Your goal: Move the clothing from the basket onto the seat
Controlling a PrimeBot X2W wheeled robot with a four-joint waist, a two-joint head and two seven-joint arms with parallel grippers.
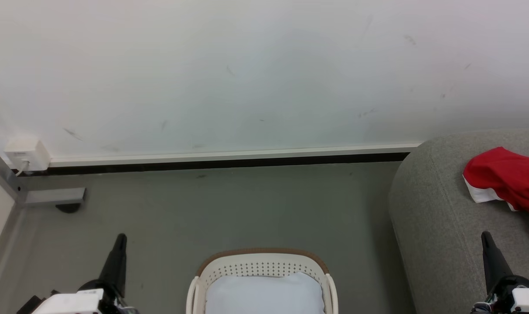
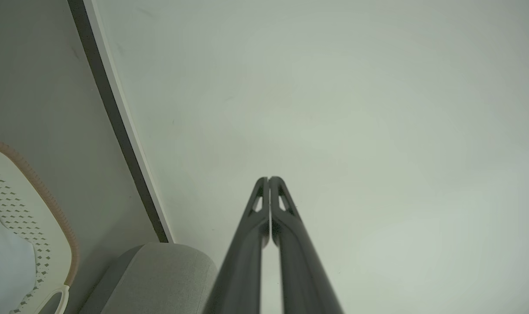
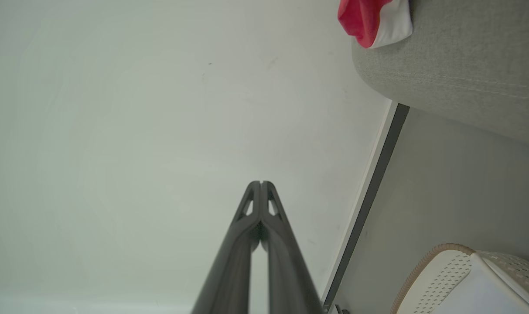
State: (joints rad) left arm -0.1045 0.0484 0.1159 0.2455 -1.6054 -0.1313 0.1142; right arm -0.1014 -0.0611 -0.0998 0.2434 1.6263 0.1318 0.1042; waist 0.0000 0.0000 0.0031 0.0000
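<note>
Red clothing [image 1: 510,179] with white trim lies on the grey seat [image 1: 434,209] at the right; the right wrist view catches the clothing [image 3: 369,19] on the seat [image 3: 465,61] too. The cream basket [image 1: 264,267] with its brown rim stands on the floor at bottom centre, holding a pale white-blue cloth [image 1: 264,294]. My left gripper [image 1: 121,237] is shut at the lower left, left of the basket, with nothing between its fingers. My right gripper [image 1: 486,235] is shut at the lower right, over the seat's front. Both wrist views show the fingers pressed together, left gripper [image 2: 269,179], right gripper [image 3: 261,183], pointing at the wall.
A white wall with a dark baseboard [image 1: 229,163] runs behind the grey floor. A white socket box [image 1: 26,155] and a grey metal frame foot [image 1: 50,196] sit at the far left. The basket [image 2: 37,226] and seat end [image 2: 159,274] appear in the left wrist view.
</note>
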